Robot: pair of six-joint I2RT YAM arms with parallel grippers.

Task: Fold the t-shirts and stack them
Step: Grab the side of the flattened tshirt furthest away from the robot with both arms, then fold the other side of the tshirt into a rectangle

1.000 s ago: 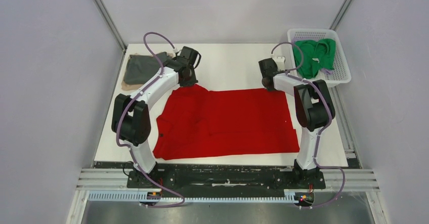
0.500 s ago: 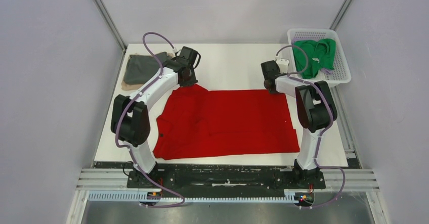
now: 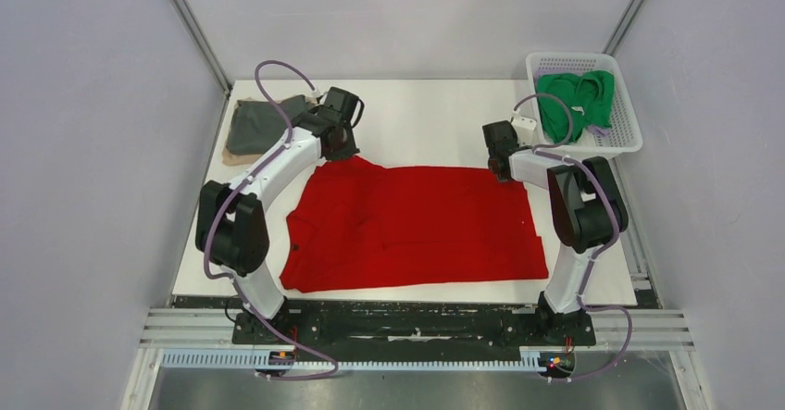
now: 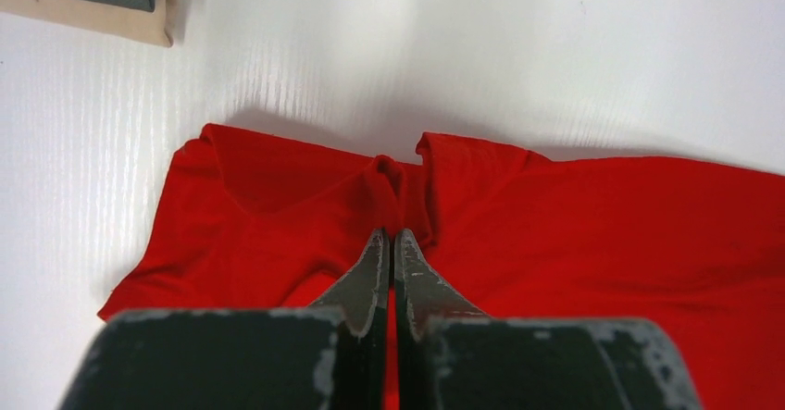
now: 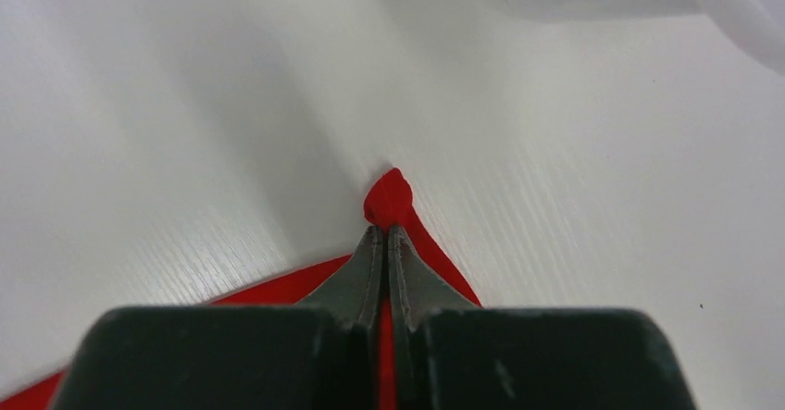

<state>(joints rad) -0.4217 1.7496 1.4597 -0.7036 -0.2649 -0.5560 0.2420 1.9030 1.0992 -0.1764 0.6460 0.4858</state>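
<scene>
Red t-shirt (image 3: 417,225): lies spread out across the middle of the white table (image 3: 426,114), between my two arms. It is turned sideways, with its collar end toward my left, where the cloth is rumpled. The rest lies fairly flat.
My left gripper (image 4: 389,239): pinched closed on the far edge of the red t-shirt, at the collar end. The two fingers are pressed together with a raised ridge of red cloth caught between their tips.
My right gripper (image 5: 384,234): pinched closed on the far right corner of the red t-shirt. A small nub of red cloth pokes out just past the fingertips, against the bare table.
Dark grey t-shirt (image 3: 255,125): folded, at the far left corner of the table, resting on top of the tan t-shirt (image 3: 229,157).
Tan t-shirt: only a thin edge shows beneath the grey one.
Green t-shirt (image 3: 574,100): crumpled inside the white lattice basket (image 3: 629,128) at the far right corner.
</scene>
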